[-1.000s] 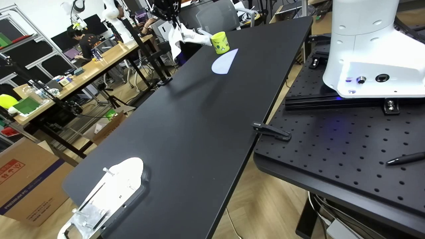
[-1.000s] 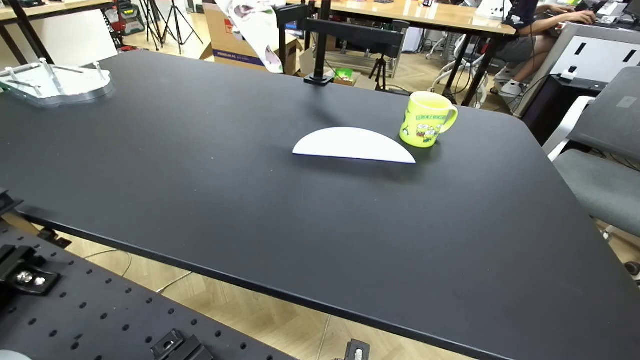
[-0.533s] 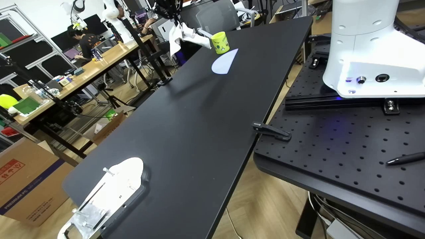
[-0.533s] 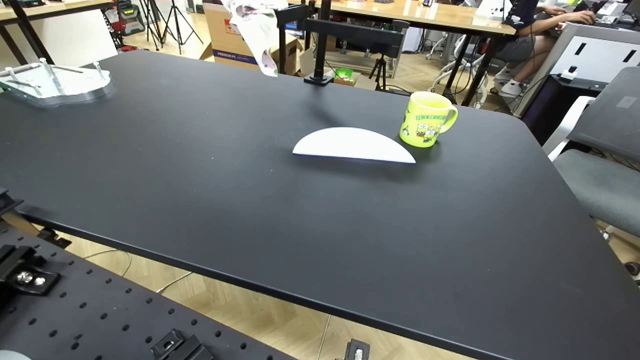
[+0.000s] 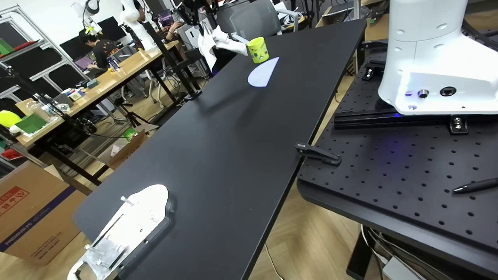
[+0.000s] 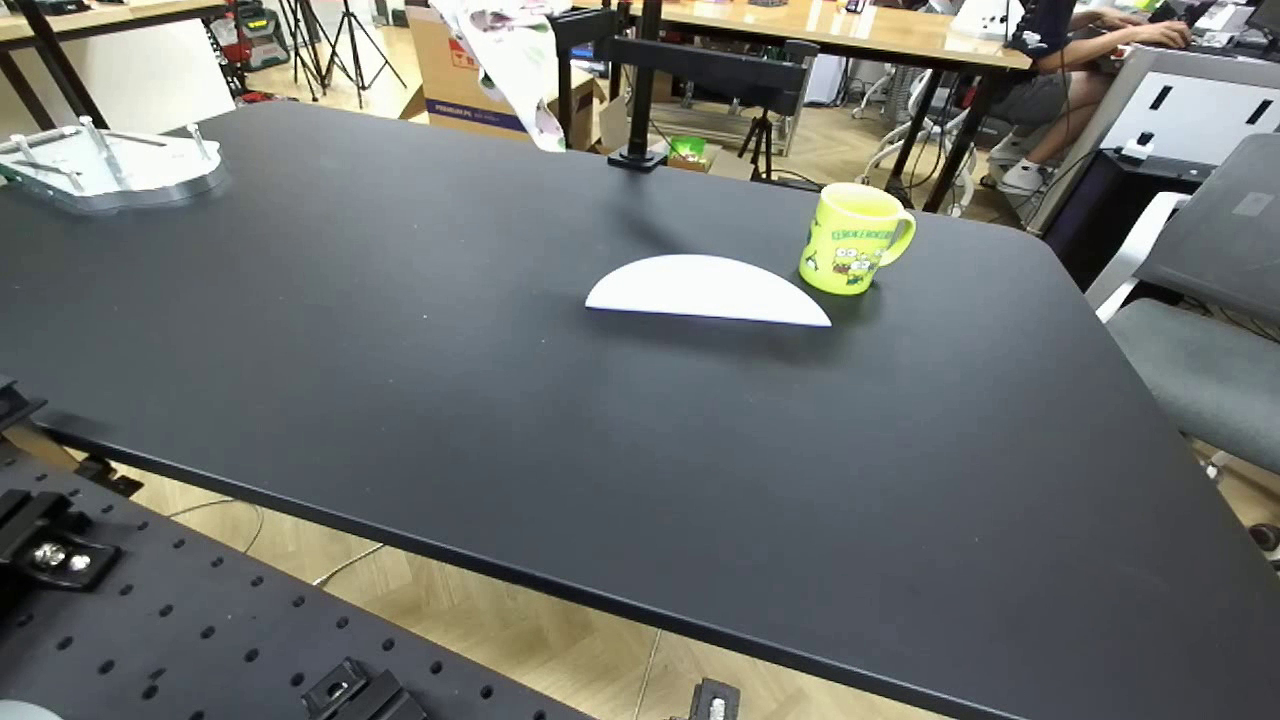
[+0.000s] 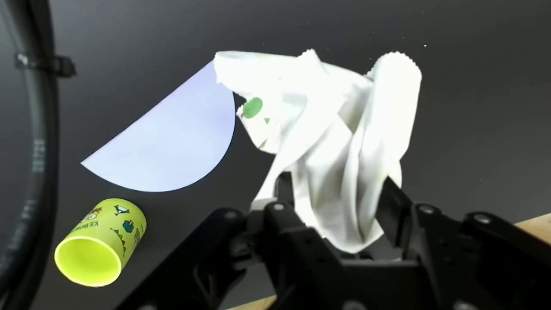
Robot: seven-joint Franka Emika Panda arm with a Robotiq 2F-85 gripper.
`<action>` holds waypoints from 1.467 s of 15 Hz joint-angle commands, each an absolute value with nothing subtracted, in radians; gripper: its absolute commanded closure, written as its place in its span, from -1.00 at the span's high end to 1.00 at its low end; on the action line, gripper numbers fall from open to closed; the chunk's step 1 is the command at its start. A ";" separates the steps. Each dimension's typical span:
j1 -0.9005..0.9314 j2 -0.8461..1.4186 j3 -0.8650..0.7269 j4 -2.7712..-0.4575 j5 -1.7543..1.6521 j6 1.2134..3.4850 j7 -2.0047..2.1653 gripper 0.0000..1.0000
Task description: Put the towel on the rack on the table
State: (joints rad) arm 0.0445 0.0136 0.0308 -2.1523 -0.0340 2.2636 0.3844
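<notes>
Jaws of the gripper (image 7: 338, 183) are closed in on the white towel, gripping it between their two fingertips (image 7: 284, 189). In the wrist view loose pleats run down between the jaws and end in a blunt point, a fold shows on the outer side of one jaw, and most of the towel spreads out past the tips, with a green printed patch near one corner. From that view a corner overlaps the end of a pale half-round piece (image 7: 172, 137), yet in both exterior views the towel is up off the tabletop (image 5: 186, 167) and apart from that piece. In an exterior view the gripper sits above the towel, and one end of the cloth appears just beside a yellow-green mug (image 5: 258, 50); whether they touch I cannot tell. That mug stands upright, near the half-round piece. Lower folds of the towel also show near a black post (image 6: 645, 80) at the far edge of the tabletop, though the depth between them is hard to judge. Well apart from both towel and jaws, toward the other end of the tabletop, lies a white pegged rack (image 5: 132, 221), its pegs pointing up.
</notes>
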 commanded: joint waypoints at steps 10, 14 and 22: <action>0.050 -0.075 0.057 -2.164 -0.035 2.251 0.388 1.00; 0.063 -0.053 0.076 -2.162 -0.021 2.255 0.358 1.00; 0.147 0.085 0.132 -2.213 -0.238 2.415 0.604 1.00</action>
State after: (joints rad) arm 0.1088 0.0483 0.1240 -2.1844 -0.1279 2.3441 0.4471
